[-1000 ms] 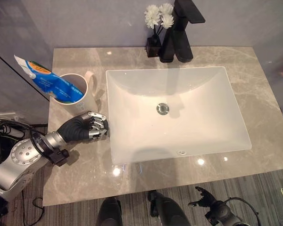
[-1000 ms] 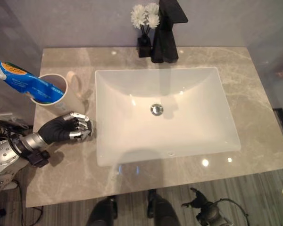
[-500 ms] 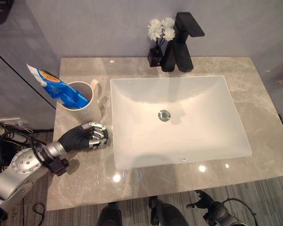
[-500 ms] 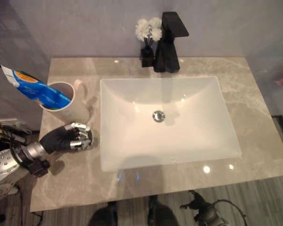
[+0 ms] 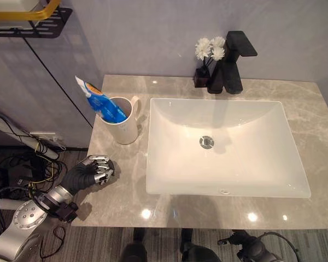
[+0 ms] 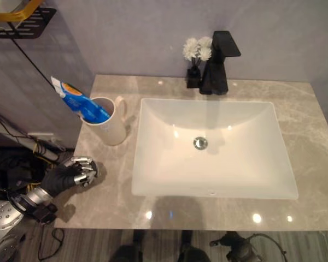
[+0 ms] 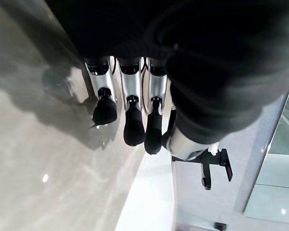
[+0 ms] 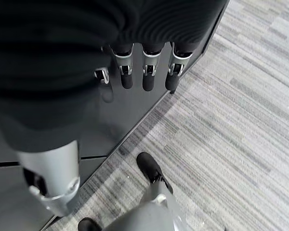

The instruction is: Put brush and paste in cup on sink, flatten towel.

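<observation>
Paste tube (image 5: 100, 101) stands tilted in cup (image 5: 122, 121), at about 1 o'clock from left hand (image 5: 90, 173), the nearer one, fingers curled, empty; right hand (image 8: 144, 72) low, fingers relaxed.

this is a bathroom, at a vanity. just past my left hand (image 5: 92, 172) runs a grey marbled stone counter (image 5: 120, 180), and set into it beyond my fingers (image 5: 103, 165) is a white rectangular basin (image 5: 224, 147) with a round metal drain (image 5: 206, 142). at the far edge of the basin, well away from my fingers, stands a black angular faucet (image 5: 232, 61) against a pale grey wall (image 5: 153, 38), with a small dark vase of white flowers (image 5: 206, 54) just beside it. near my fingers, a cream mug (image 5: 126, 124) holds a blue toothpaste tube (image 5: 101, 101). high on the wall hangs a black shelf (image 5: 30, 24). below my right hand (image 8: 144, 72) lies grey striped flooring (image 8: 241, 120).
</observation>
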Available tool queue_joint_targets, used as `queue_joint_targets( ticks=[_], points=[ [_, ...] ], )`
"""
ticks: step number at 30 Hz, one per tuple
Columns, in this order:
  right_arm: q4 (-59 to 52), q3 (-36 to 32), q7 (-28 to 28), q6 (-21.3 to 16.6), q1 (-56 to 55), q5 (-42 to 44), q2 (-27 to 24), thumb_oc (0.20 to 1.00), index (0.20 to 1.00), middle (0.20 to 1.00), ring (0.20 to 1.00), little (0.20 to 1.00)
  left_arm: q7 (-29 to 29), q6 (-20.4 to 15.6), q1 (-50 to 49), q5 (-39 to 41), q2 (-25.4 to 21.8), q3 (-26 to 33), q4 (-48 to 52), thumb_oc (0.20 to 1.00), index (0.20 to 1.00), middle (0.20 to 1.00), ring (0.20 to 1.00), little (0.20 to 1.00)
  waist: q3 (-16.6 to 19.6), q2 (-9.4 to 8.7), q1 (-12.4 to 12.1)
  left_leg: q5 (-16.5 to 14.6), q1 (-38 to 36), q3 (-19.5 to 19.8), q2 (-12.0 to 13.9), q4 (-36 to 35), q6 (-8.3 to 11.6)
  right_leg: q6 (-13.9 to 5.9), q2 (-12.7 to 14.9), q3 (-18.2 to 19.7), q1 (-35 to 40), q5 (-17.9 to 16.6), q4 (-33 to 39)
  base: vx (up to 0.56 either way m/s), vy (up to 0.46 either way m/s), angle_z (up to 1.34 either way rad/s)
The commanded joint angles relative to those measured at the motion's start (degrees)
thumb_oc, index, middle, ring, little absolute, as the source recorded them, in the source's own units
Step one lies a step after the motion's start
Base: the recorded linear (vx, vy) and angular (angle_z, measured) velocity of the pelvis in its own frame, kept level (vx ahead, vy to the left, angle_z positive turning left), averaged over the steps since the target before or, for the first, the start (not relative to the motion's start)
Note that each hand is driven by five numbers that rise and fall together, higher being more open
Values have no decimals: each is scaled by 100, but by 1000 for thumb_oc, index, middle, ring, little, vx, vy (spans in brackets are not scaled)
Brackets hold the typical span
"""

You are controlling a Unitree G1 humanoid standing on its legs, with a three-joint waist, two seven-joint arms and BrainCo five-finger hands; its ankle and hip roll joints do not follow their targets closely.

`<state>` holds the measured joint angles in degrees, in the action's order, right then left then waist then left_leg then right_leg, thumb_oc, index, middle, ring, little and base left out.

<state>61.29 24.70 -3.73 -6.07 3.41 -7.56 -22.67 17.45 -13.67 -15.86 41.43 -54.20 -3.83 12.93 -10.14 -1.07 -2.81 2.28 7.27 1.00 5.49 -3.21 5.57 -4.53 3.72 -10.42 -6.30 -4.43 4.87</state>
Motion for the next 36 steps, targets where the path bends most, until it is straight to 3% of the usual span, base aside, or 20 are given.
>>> queue_joint_targets(
  ticks=[1,12,19,27,36],
  points=[
    [-120,-126,-190,-111,169,119,-108,1000,1000,1000,1000,1000,-221,-96,149,-402,219,-145,-250,200,200,200,200,200,-82,-321,-23,-141,122,30,-11,401,-106,-335,308,295,-126,266,-736,-10,-50,2],
    [-178,-80,-264,-110,277,212,-29,1000,1000,1000,1000,1000,-573,-209,849,-816,731,-583,-619,200,200,200,200,200,-246,-400,124,-455,377,85,107,1115,-42,-306,176,342,-516,651,-1631,-7,-29,3],
    [-255,-123,-282,-112,205,241,15,1000,1000,1000,1000,1000,-837,-301,1016,-1049,1055,-529,-821,200,200,200,200,200,-255,-415,188,-600,413,120,165,1346,-21,-291,162,342,-669,820,-2047,7,-9,1],
    [-240,-144,-315,-108,153,222,63,1000,1000,1000,1000,1000,-1110,-379,1242,-1221,1384,-528,-1076,200,200,200,200,200,-241,-440,271,-717,406,101,195,1490,-10,-274,161,346,-695,904,-2201,19,-4,1],
    [-194,-51,-353,-70,168,207,124,1000,1000,1000,1000,1000,-1376,-438,1699,-1250,1692,-601,-1339,200,200,200,200,200,-136,-477,363,-563,241,-39,249,1057,-26,-273,111,402,-636,786,-1873,39,-4,-1]
  ],
)
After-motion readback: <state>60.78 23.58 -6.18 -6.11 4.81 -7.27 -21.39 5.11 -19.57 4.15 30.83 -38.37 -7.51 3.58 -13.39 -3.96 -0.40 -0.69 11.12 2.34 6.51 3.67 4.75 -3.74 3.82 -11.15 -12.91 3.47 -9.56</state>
